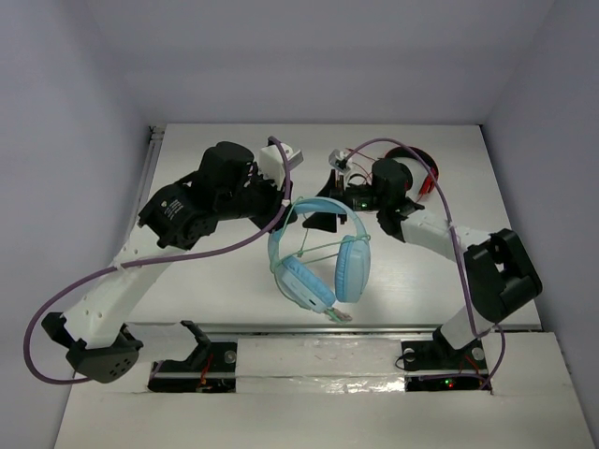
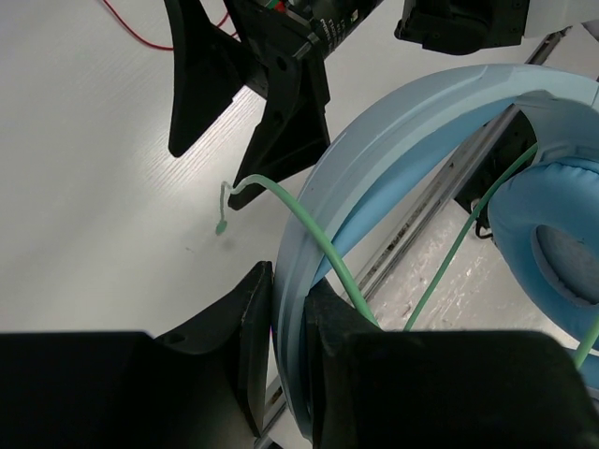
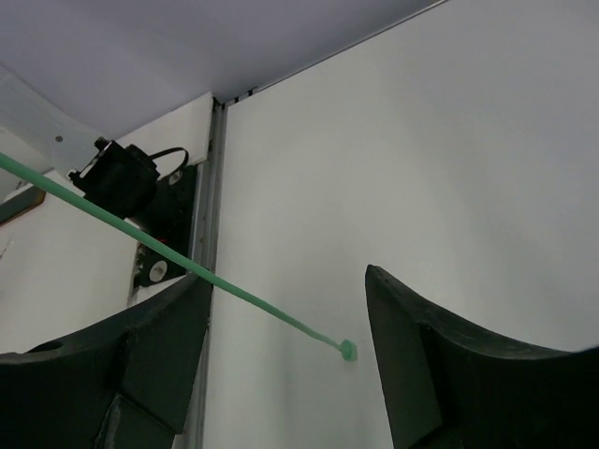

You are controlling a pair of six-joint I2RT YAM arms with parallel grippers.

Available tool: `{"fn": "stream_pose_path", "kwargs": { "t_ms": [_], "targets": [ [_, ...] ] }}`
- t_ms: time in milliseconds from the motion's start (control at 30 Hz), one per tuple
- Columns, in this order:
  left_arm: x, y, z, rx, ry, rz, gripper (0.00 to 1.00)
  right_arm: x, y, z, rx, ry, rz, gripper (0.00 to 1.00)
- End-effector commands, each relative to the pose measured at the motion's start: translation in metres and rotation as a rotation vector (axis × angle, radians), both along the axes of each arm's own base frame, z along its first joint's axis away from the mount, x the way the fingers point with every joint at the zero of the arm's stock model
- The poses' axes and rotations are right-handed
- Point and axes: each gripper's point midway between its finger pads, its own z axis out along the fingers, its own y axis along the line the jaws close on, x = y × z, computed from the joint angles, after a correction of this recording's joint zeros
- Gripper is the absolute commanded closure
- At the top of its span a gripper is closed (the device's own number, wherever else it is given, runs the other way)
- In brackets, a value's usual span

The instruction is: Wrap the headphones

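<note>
White table (image 1: 215, 299): left pincer (image 2: 288, 282) clamped on headphones (image 1: 353, 267) headband (image 2: 421, 122), earcups (image 1: 304, 281) toward near edge; right pincer (image 3: 285, 281) wide near cable (image 3: 187, 267) tip.

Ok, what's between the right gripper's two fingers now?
Only the headphones' green cable: in the right wrist view its free end slants into the gap of the open right gripper, unclamped.

No legible text, brand or number, headphones (image 1: 353, 267) included; small print possibly too blurred.
</note>
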Motion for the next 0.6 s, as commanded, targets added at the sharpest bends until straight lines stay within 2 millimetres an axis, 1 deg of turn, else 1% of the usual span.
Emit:
{"fn": "stream_pose_path", "kwargs": {
  "t_ms": [0, 33, 67, 133, 167, 200, 267, 300, 367, 400, 433, 500, 533, 567],
  "targets": [
    [-0.008, -0.004, 0.043, -0.145, -0.066, -0.014, 1.0, -0.005, 0.012, 0.017, 0.028, -0.068, 0.043, 0.28],
    [-0.007, -0.002, 0.043, -0.142, -0.07, -0.008, 1.0, -0.006, 0.012, 0.016, 0.03, -0.06, 0.051, 0.34],
    [-0.007, -0.001, 0.043, -0.14, -0.072, -0.003, 1.0, -0.006, 0.013, 0.016, 0.038, -0.062, 0.055, 0.54],
    [-0.008, 0.0, 0.044, -0.142, -0.075, -0.001, 1.0, -0.003, 0.012, 0.02, 0.053, -0.062, 0.016, 0.79],
    [-0.009, 0.001, 0.045, -0.144, -0.076, -0.001, 1.0, 0.001, 0.011, 0.026, 0.057, -0.072, -0.015, 0.98],
    [-0.009, 0.001, 0.044, -0.144, -0.076, 0.001, 1.0, 0.013, 0.01, 0.029, 0.056, -0.076, -0.093, 1.0],
    [-0.011, 0.004, 0.046, -0.151, -0.084, 0.007, 1.0, 0.035, 0.004, 0.035, 0.062, -0.062, -0.251, 1.0],
    [-0.011, 0.005, 0.044, -0.146, -0.084, 0.011, 1.0, 0.051, -0.003, 0.044, 0.072, -0.075, -0.366, 1.0],
    [-0.012, 0.008, 0.047, -0.151, -0.094, 0.014, 1.0, 0.062, -0.013, 0.05, 0.085, -0.061, -0.468, 1.0],
    [-0.012, 0.009, 0.047, -0.149, -0.096, 0.012, 1.0, 0.075, -0.028, 0.062, 0.107, -0.073, -0.576, 1.0],
    [-0.012, 0.01, 0.046, -0.143, -0.098, 0.02, 1.0, 0.078, -0.034, 0.068, 0.124, -0.063, -0.623, 1.0],
    [-0.011, 0.013, 0.046, -0.138, -0.105, 0.029, 1.0, 0.092, -0.06, 0.071, 0.137, -0.051, -0.759, 1.0],
    [-0.011, 0.014, 0.046, -0.135, -0.111, 0.029, 1.0, 0.094, -0.076, 0.085, 0.168, -0.06, -0.812, 1.0],
    [-0.011, 0.014, 0.045, -0.133, -0.114, 0.033, 1.0, 0.096, -0.085, 0.087, 0.169, -0.055, -0.846, 1.0]
  ]
}}
